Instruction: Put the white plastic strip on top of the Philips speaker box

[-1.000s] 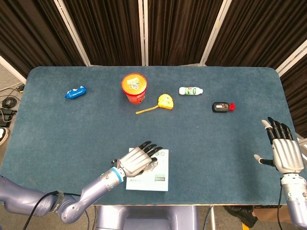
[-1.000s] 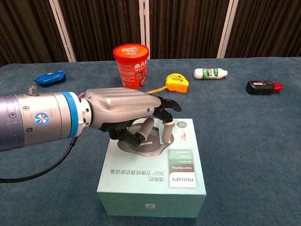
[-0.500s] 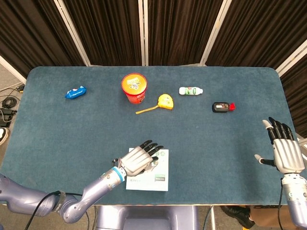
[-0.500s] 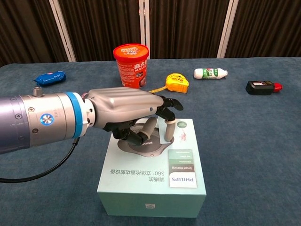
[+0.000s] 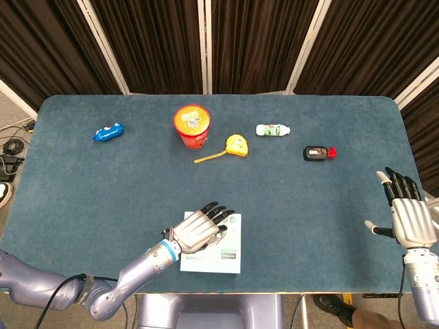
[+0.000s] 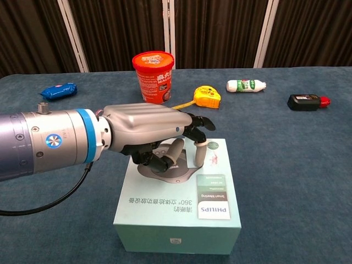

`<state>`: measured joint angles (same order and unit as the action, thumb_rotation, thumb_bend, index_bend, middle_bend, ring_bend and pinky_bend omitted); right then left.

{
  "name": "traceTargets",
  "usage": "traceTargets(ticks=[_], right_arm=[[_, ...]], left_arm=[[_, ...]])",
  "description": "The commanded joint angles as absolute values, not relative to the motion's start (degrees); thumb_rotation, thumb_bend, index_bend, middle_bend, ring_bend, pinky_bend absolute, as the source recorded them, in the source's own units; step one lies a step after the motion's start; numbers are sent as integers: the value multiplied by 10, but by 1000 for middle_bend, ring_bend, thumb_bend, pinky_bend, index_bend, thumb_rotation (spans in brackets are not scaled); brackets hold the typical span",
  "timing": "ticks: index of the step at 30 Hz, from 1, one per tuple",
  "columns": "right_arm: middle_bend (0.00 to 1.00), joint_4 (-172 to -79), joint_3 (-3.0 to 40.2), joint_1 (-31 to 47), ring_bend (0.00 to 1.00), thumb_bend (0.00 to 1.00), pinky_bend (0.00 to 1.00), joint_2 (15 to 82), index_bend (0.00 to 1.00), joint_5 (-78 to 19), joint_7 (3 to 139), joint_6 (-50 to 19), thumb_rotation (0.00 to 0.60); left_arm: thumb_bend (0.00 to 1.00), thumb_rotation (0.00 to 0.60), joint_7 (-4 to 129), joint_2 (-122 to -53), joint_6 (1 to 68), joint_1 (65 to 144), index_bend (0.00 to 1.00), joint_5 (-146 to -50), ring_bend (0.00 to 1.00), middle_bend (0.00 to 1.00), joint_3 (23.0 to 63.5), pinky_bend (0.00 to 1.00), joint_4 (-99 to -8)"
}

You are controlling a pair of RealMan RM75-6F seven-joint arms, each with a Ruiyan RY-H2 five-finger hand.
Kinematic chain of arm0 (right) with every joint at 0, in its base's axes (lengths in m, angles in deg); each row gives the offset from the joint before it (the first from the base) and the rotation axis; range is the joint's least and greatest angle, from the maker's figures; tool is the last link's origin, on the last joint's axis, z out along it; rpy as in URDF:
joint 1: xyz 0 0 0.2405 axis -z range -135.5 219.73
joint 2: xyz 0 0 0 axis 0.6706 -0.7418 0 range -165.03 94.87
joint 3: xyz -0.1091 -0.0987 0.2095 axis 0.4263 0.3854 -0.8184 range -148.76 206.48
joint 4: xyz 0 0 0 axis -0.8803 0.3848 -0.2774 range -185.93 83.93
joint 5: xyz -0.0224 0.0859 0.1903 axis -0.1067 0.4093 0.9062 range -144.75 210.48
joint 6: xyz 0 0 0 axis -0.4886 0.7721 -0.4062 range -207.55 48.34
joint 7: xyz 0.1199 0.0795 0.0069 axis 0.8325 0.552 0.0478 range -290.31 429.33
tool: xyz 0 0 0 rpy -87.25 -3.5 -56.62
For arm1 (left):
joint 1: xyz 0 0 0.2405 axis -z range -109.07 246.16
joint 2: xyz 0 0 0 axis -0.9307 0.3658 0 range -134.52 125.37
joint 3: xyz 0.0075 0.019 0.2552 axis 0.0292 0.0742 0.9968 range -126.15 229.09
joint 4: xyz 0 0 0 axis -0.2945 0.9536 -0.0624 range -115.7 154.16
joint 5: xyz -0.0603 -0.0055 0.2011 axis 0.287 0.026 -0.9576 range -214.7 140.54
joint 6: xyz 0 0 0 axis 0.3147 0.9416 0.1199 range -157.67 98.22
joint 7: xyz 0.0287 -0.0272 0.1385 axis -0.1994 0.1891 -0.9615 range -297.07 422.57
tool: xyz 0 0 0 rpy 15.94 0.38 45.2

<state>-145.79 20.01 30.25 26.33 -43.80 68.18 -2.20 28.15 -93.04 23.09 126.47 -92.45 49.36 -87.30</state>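
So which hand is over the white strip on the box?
The left hand. The white plastic strip already lies under it on the Philips speaker box, so it likely only needs to move away. The right hand is open and empty, far off at the table's edge.

**Blue-Covered Table and What Rests on It**

Covered in dark teal cloth, the table [image 5: 329,205]. Near the front edge, a pale green Philips speaker box [image 5: 223,257]. Toward the back left, a small blue packet [image 5: 108,132]. Further right, an upright red tub [image 5: 191,125], and just beside it a yellow tape measure [image 5: 236,145] with its tape pulled out toward the tub. Beyond that, a white bottle [image 5: 272,129] lying on its side, then a black device with a red end [image 5: 319,152].
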Motion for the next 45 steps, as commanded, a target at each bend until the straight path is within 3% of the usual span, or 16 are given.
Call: traceTargets(ticks=[1, 35, 45], right_arm=[[0, -1458, 200, 303, 0, 0, 0, 263, 0, -438, 682, -22, 600], [0, -1460, 202, 302, 0, 0, 0, 265, 0, -441, 677, -23, 600], [0, -1459, 202, 301, 0, 0, 0, 265, 0, -440, 678, -25, 600]], left_arm=[[1000, 600, 282, -928, 232, 1264, 367, -923, 0, 0, 493, 0, -876], [1000, 600, 298, -908, 227, 1253, 367, -931, 0, 0, 502, 0, -886], [1000, 600, 312, -891, 270, 1235, 365, -954, 0, 0, 481, 0, -902]])
